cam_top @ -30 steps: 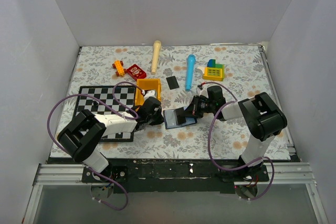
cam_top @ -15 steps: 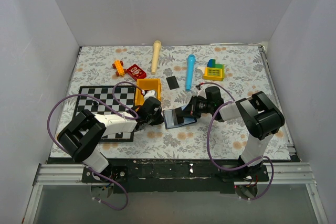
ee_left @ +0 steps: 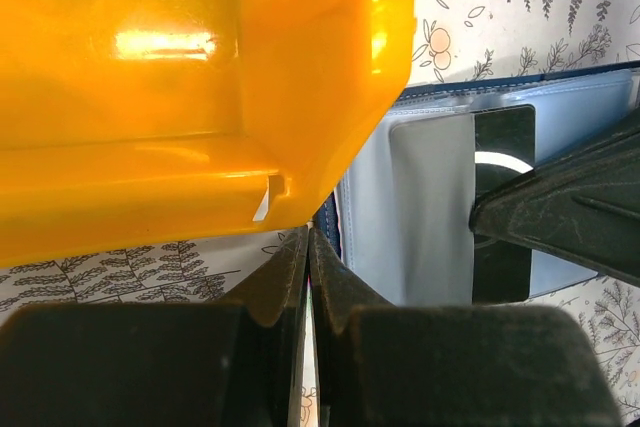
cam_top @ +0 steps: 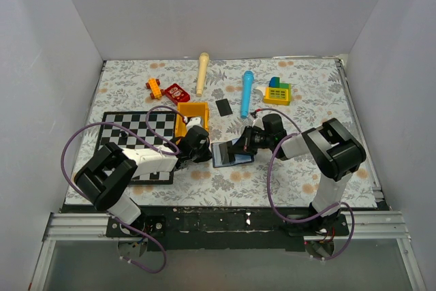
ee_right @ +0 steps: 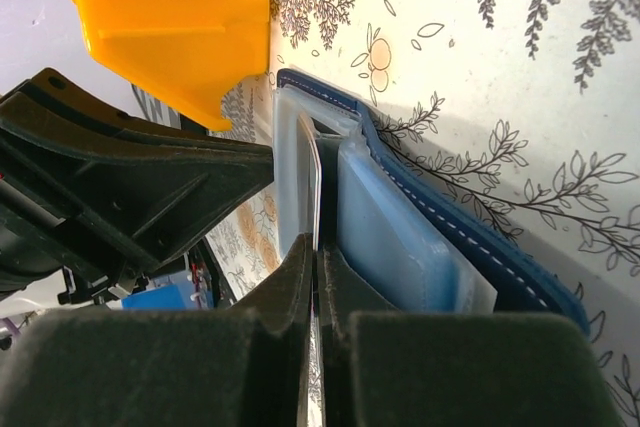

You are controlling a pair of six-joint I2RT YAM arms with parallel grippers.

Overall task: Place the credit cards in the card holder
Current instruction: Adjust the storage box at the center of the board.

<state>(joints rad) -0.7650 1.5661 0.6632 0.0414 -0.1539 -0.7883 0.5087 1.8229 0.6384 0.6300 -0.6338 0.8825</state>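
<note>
The wallet [ee_right: 400, 227] is lying open on the flowery cloth [cam_top: 286, 168], in the middle of the table, with its light blue see-through pockets facing up. It is sitting just beside the front corner of the yellow box [ee_left: 150, 97].

The right gripper [ee_right: 317, 257] is pinching one shiny black card [ee_left: 430, 207] between its shut fingers. The card's front edge is poking in between the clear pockets, and part of it is showing grey through the plastic.

The left gripper [ee_left: 310, 247] is reaching in from the other side. Its fingers are squeezed tight together, with the tips right at the wallet's dark blue edge. I cannot tell if it is pinching that edge.

The other card [cam_top: 223, 107] is lying flat on the cloth, farther back, well apart from the wallet. A checkerboard [cam_top: 129, 131] is lying under the left arm.
</note>
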